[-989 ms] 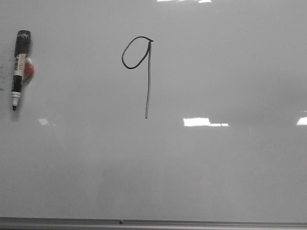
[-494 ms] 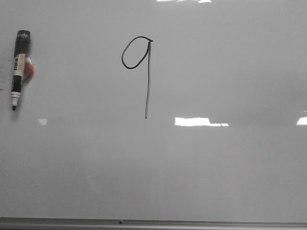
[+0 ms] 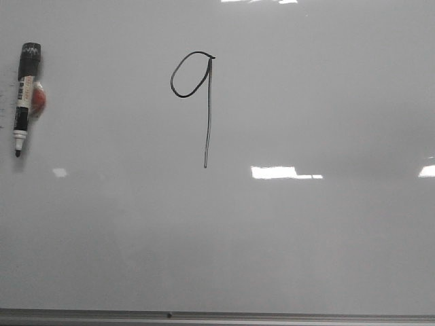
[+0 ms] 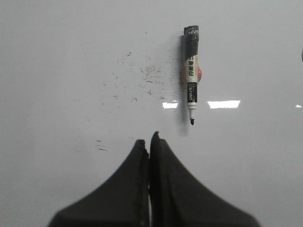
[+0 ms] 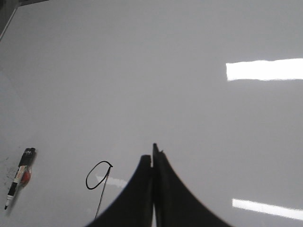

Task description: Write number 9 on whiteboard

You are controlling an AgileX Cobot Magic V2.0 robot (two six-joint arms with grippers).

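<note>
Front view: the number 9 (image 3: 194, 95) sits complete on the whiteboard (image 3: 306, 238), upper centre, loop closed, stem straight. Marker pen (image 3: 24, 98) lies well apart at the far left, tip uncapped. No arm in sight.

Left wrist view: left pincer (image 4: 149, 142) pressed fully closed, holding nothing, well short of the marker's tip. Faint black specks (image 4: 142, 75) beside the pen.

Right wrist view: right pincer (image 5: 152, 158) also closed tight and empty, above the board, the 9 near it.

Risk, as I judge it: a low sweep by either arm could smear the fresh ink; the bare nib could dry or mark the board if nudged.
</note>
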